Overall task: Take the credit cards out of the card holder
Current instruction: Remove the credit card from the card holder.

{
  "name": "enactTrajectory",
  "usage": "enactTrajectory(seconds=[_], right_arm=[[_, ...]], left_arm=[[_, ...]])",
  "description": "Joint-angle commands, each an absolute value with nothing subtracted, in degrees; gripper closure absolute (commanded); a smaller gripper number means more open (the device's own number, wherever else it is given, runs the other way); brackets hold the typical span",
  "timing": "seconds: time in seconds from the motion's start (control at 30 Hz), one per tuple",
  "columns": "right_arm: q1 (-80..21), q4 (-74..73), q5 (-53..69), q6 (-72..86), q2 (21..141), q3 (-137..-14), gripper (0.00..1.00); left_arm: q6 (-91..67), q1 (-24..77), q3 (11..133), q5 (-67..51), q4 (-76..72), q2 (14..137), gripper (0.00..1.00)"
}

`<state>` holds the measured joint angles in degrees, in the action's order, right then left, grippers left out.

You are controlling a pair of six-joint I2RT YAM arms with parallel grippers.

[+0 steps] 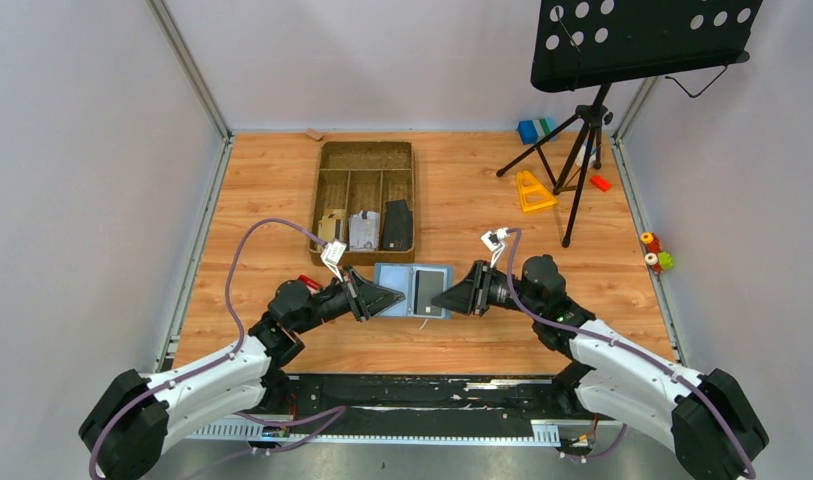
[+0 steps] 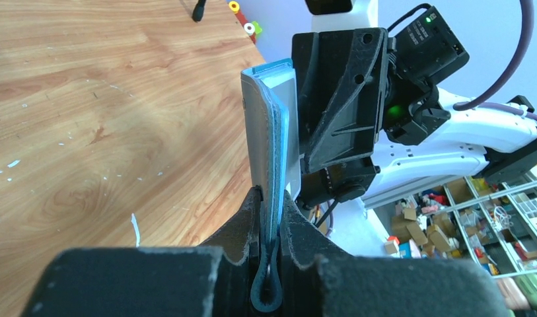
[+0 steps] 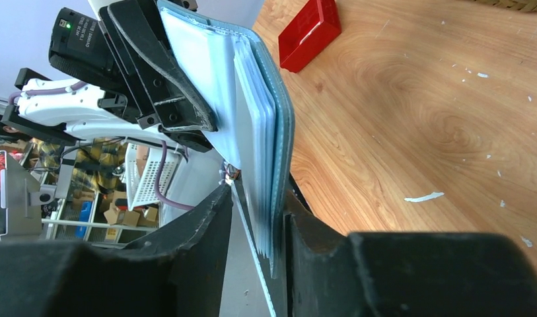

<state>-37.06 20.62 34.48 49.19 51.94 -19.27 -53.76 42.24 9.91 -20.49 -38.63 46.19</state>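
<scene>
The card holder (image 1: 394, 275) is spread open between the two grippers, just in front of the brown divided tray (image 1: 323, 190). It is held in the air, well above the wooden table (image 1: 482, 345).

The left gripper (image 2: 271, 199) is clamped on its left edge. The left wrist view shows both fingers pressed against the thin blue leaf, seen edge-on.

The right gripper (image 3: 257, 198) straddles the opposite edge with its jaws parted. One finger lies against the slate cover and the other stands off, with a gap showing.

From above, a grey card (image 1: 429, 290) shows in the holder's right half. In the right wrist view the credit cards (image 3: 252, 132) appear only as pale stacked edges, blurred near the fingers, so they cannot be counted. A red block (image 3: 310, 32) lies on the table beyond.
</scene>
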Motion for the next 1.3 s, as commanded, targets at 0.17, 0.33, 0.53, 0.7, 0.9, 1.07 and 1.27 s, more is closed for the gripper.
enactTrajectory(seconds=[0.17, 0.33, 0.53, 0.7, 0.9, 1.07, 1.27], right_arm=[[-37.2, 27.2, 37.4, 48.7, 54.4, -21.8, 0.61], [-37.2, 28.6, 38.4, 49.0, 56.4, -22.0, 0.6], [-37.3, 25.5, 35.6, 48.3, 54.6, -22.0, 0.89], [-37.2, 21.0, 33.1, 46.9, 53.5, -21.9, 1.0], [-37.2, 12.1, 27.8, 44.1, 54.1, -23.5, 1.0], [-37.2, 6.6, 22.9, 42.3, 54.7, -24.2, 1.0], [-37.2, 6.7, 22.8, 41.6, 54.1, -23.8, 1.0]], left_arm=[[-55.6, 42.2, 10.1, -22.4, -44.2, 46.7, 1.0], [-55.9, 42.3, 10.6, -23.7, -45.4, 48.1, 1.0], [-54.2, 42.3, 10.6, -19.6, -38.7, 46.7, 0.99], [-49.6, 42.3, 12.5, -12.0, -22.7, 42.5, 0.66], [-41.3, 42.3, 19.3, -1.7, 1.3, 37.8, 0.26], [-35.3, 42.3, 25.0, 3.4, 13.6, 32.8, 0.21], [-35.5, 42.3, 31.4, -8.5, 14.1, 32.8, 0.24]])
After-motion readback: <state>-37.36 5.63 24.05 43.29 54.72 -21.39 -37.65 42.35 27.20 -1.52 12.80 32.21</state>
